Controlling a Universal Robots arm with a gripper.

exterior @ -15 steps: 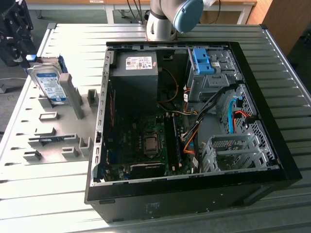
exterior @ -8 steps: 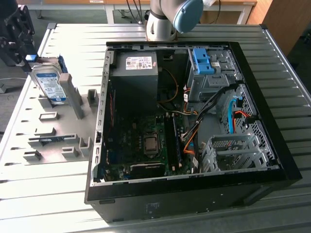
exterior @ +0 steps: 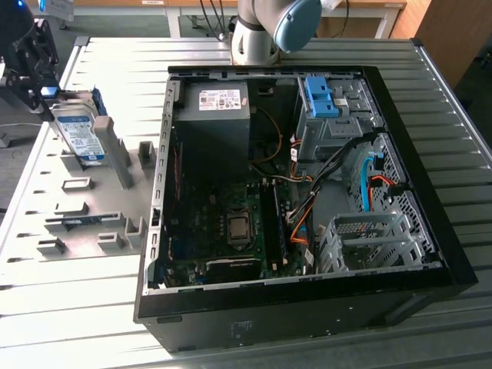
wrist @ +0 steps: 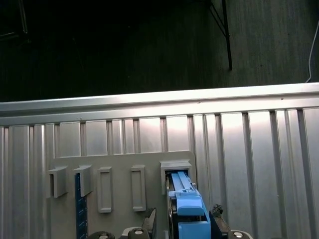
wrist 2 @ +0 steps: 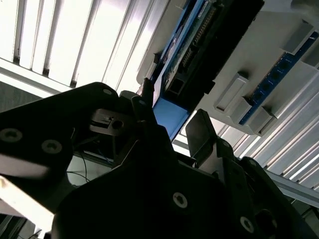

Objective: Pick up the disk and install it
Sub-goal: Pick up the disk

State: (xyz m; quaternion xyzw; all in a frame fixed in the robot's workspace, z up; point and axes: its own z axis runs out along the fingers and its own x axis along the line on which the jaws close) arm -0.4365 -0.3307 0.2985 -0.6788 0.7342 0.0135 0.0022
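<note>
Gripper (wrist 2: 172, 117) open around blue rail (wrist: 192, 219) of the disk (exterior: 79, 132), which stands upright in a grey slotted holder (exterior: 100, 204); its blue-and-white label print is unreadable.

Black end effector (exterior: 48, 92), silver blue-capped arm (exterior: 257, 34)
</note>
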